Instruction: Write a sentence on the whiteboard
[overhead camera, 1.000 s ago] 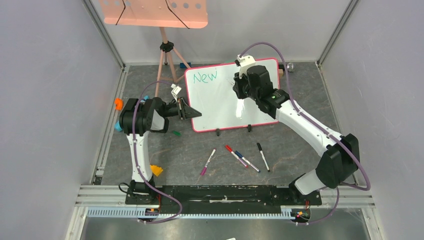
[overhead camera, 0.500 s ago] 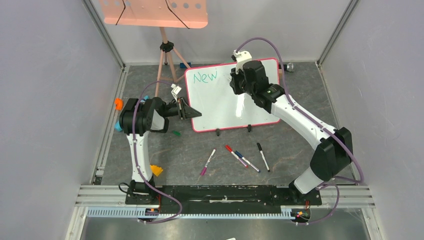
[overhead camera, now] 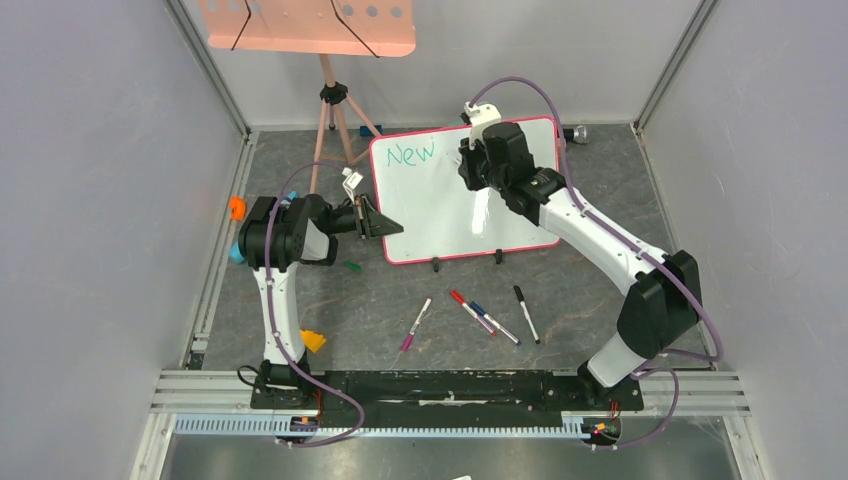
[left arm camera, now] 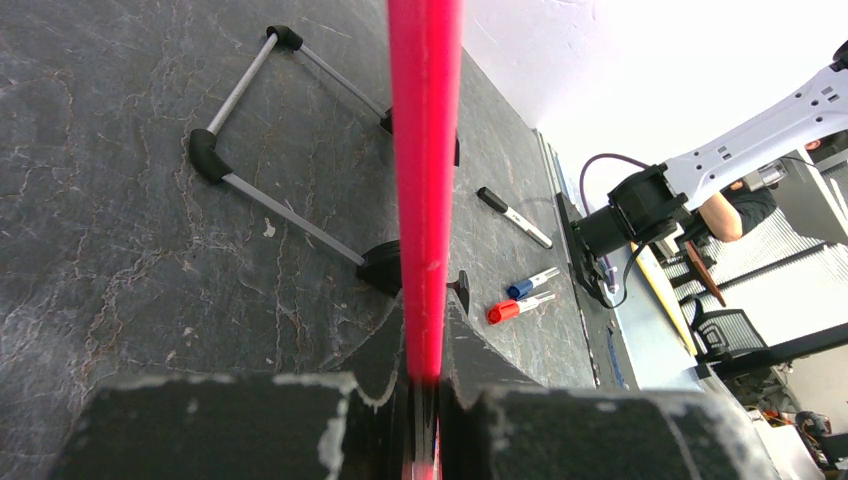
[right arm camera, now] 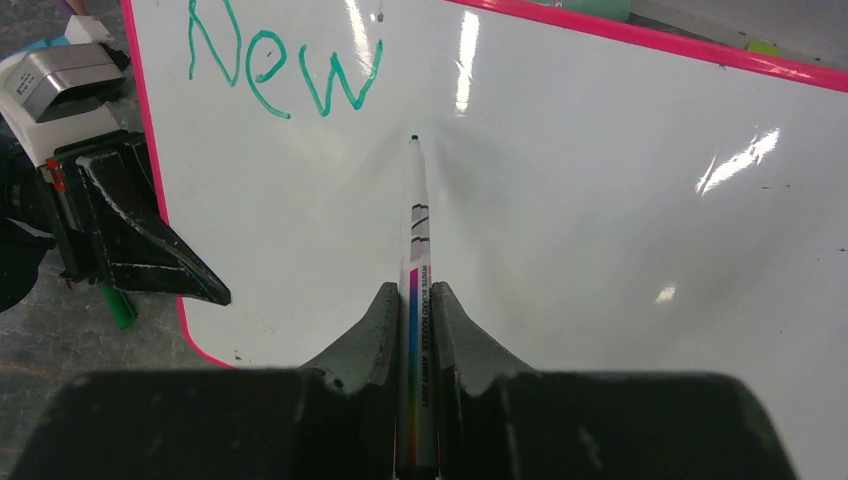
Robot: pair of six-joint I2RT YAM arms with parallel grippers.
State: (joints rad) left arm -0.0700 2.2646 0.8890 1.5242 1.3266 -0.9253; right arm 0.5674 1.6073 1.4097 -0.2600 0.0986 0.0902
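Note:
The whiteboard (overhead camera: 440, 210) stands tilted on the table, with a pink-red frame. Of the sentence, only the green word "New" (overhead camera: 411, 153) shows, at the board's top left. My left gripper (overhead camera: 386, 226) is shut on the board's left frame edge (left arm camera: 425, 150), which runs up between its fingers. My right gripper (overhead camera: 478, 165) hovers over the board's upper middle, shut on a whiteboard marker (right arm camera: 415, 230). The marker's green tip (right arm camera: 414, 138) points at the white surface (right arm camera: 600, 200) just below and right of "New" (right arm camera: 285, 60). Whether the tip touches the board I cannot tell.
Several capped markers lie in front of the board: pink (overhead camera: 415, 323), red (overhead camera: 462, 302), blue (overhead camera: 495, 323) and black (overhead camera: 526, 314). A green cap (overhead camera: 352, 266) lies by the left arm. A salmon tray on a tripod (overhead camera: 305, 25) stands behind. Grey walls enclose the table.
My right gripper has moved left and toward the board's top edge with the marker. The left arm and the board have not moved, and the writing is unchanged.

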